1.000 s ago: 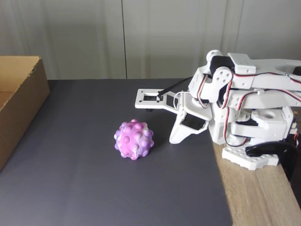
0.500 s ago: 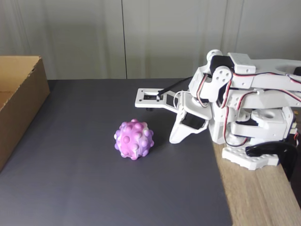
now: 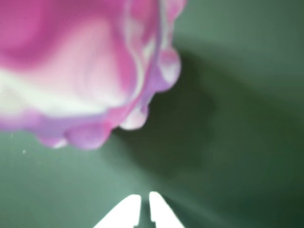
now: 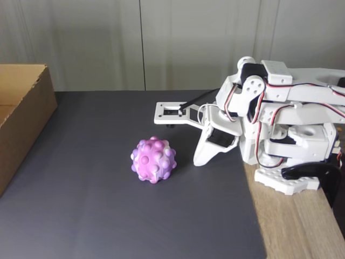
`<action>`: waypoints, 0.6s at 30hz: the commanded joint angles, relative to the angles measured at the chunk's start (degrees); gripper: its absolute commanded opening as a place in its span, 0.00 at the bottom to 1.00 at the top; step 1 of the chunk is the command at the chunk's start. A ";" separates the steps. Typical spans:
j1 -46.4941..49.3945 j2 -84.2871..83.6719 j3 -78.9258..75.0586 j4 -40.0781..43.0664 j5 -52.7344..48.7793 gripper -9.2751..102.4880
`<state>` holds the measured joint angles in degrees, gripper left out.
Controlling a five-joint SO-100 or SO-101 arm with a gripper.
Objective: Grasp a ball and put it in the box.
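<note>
One box (image 4: 24, 116) stands at the left edge of the fixed view, a brown cardboard box with its top open; what little of its inside shows holds nothing. A dark mat (image 4: 108, 216) covers the table from the box to the arm, with bare wood (image 4: 294, 226) at the near right. One white arm (image 4: 280, 127) sits folded on the right, its gripper (image 4: 198, 157) pointing nearly level over the mat just right of the ball, not touching it. One ball (image 4: 153, 159), bumpy purple, pink and white, rests on the mat near the middle, well apart from the box. The wrist view adds a blurred close look: the ball (image 3: 80, 71) at upper left, and two white fingertips (image 3: 124, 214) almost together, a thin gap between, holding nothing.
</note>
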<state>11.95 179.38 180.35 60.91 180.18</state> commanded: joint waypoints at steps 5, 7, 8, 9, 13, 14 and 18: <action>0.62 -0.09 -4.22 -1.32 2.11 0.11; 0.97 -0.09 -5.80 -0.53 2.81 0.11; 1.23 -0.09 -6.59 -0.09 2.99 0.11; 1.41 -0.09 -7.38 0.44 3.08 0.10; 1.32 0.00 -10.63 1.67 3.96 0.10; 1.05 0.00 -11.51 1.93 4.04 0.09; 0.18 -0.88 -15.82 2.64 4.22 0.09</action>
<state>12.74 179.03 168.40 63.37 184.04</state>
